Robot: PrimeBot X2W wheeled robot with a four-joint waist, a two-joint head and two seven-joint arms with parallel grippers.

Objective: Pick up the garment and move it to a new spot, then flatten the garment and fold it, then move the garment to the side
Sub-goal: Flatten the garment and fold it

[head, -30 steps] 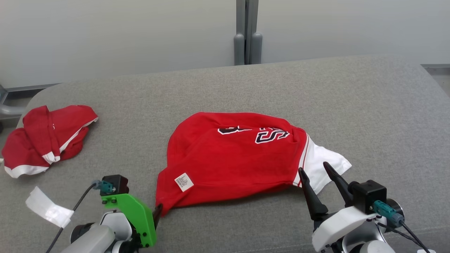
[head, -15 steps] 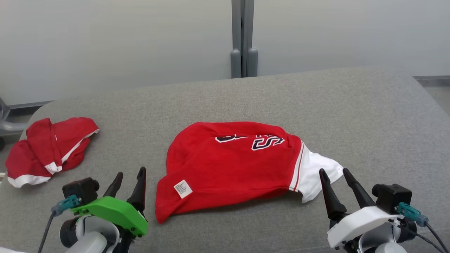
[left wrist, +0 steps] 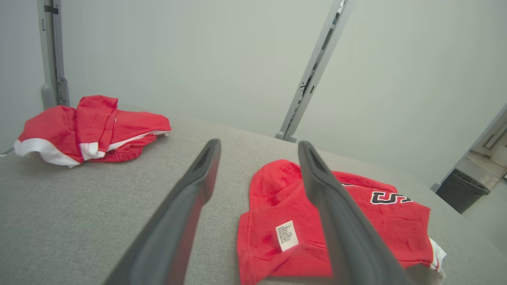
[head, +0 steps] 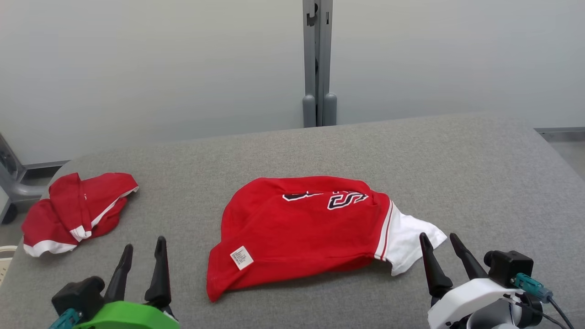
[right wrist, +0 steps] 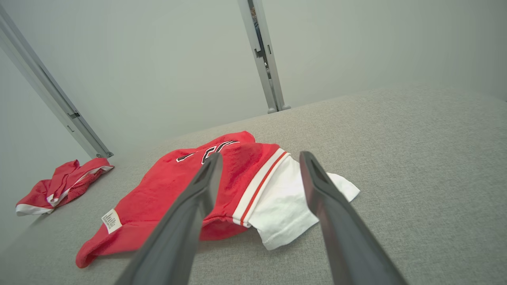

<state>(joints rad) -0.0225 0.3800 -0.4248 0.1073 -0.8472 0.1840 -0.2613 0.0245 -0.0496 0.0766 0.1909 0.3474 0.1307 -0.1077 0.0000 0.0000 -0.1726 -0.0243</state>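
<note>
The garment is a red shirt with black-and-white lettering and a white sleeve. It lies crumpled in the middle of the grey padded surface, a white label showing near its front left corner. My left gripper stands open at the front left, apart from the shirt. My right gripper is open just in front of the white sleeve, holding nothing. In the left wrist view the garment lies beyond and right of the open left gripper. In the right wrist view the garment lies ahead of the open right gripper.
A second red and white garment lies bunched at the surface's far left edge, also in the wrist views. A grey post stands against the wall behind. A dark bin sits on the floor off to the right.
The head camera has tilted up. My left gripper has come away from the garment's front left corner, turning its fingers level and moving left. The right gripper has drawn back slightly from the sleeve.
</note>
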